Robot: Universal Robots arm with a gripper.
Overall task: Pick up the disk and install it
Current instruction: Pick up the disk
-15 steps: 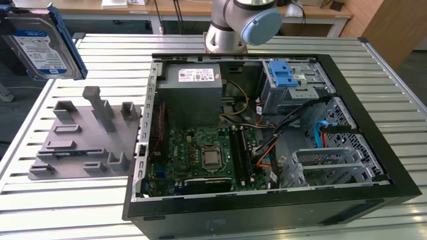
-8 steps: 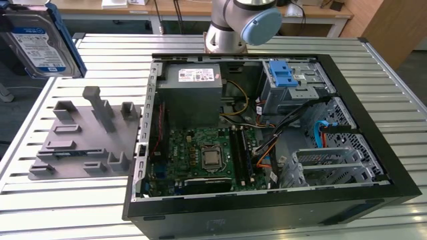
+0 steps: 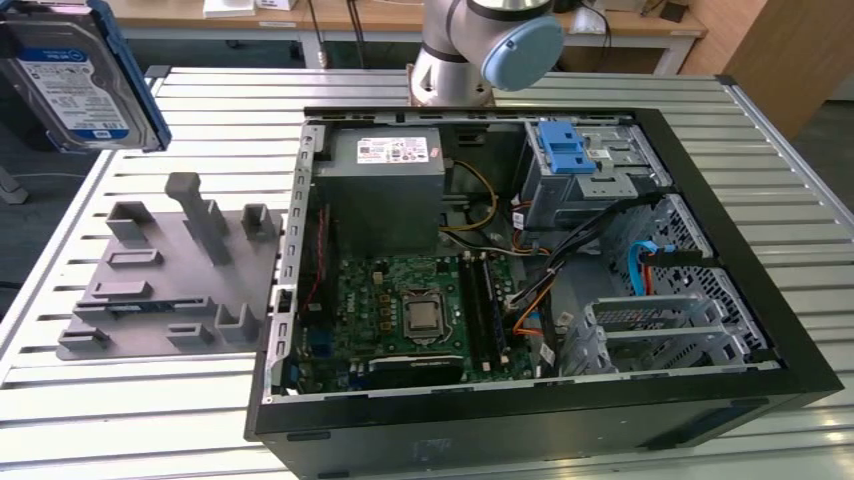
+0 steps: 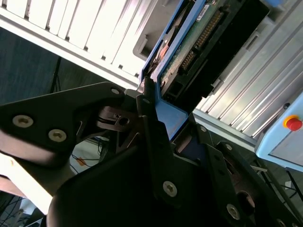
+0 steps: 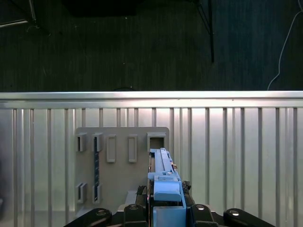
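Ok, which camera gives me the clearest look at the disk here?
The exterior view: the disk faces the camera there, label and blue side rail visible. The first wrist view shows the disk edge-on; the second wrist view shows its circuit-board underside close up.

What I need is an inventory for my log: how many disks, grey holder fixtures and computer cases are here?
disk: 1
grey holder fixture: 1
open computer case: 1
Total: 3
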